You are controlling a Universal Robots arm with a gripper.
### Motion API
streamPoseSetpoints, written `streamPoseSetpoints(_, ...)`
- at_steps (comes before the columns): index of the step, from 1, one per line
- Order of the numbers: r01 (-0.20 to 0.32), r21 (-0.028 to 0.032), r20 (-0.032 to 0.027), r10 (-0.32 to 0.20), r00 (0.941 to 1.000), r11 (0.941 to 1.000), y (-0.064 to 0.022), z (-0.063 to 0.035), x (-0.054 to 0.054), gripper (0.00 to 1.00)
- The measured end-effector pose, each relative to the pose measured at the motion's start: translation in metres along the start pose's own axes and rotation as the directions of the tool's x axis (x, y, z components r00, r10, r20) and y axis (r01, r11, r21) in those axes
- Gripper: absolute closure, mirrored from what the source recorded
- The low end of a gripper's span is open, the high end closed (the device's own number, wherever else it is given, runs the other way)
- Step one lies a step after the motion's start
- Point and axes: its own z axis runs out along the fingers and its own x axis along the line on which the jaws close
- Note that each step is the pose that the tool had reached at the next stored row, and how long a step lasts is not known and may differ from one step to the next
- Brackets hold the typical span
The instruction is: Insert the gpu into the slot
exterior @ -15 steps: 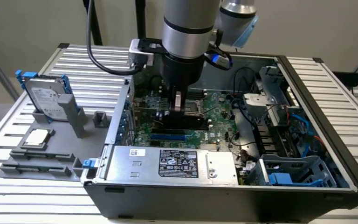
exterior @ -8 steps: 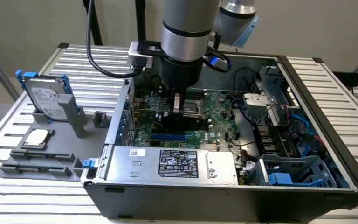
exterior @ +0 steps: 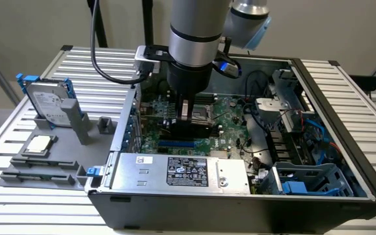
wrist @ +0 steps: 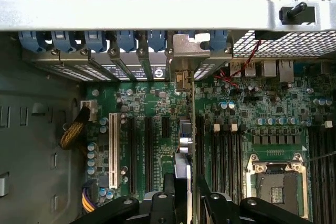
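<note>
My gripper (exterior: 189, 116) reaches down into the open computer case (exterior: 344, 161) and is shut on the gpu (exterior: 192, 129), a thin black card held upright on its edge over the green motherboard (exterior: 230, 132). Just below the card's lower edge lies the bright-blue slot (exterior: 177, 145); I cannot tell whether the card touches it. In the wrist view the gpu (wrist: 184, 145) appears edge-on between my fingers (wrist: 169, 190), with its metal bracket (wrist: 187, 51) against the case's rear wall. There the slot is hidden under the card.
The silver power-supply box (exterior: 181, 171) sits close in front of the slot. The processor socket (wrist: 278, 182) and black memory slots (wrist: 226, 150) lie beside the card, and a white connector (wrist: 113, 150) on its other side. A hard drive (exterior: 47, 103) stands outside the case at the exterior view's left.
</note>
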Motion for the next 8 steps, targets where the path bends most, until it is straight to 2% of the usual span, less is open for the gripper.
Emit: streamPoseSetpoints(8,0.000,-0.0004,-0.0003,0.000,1.0000,1.0000,-0.0003,0.0059,0.0007,0.74)
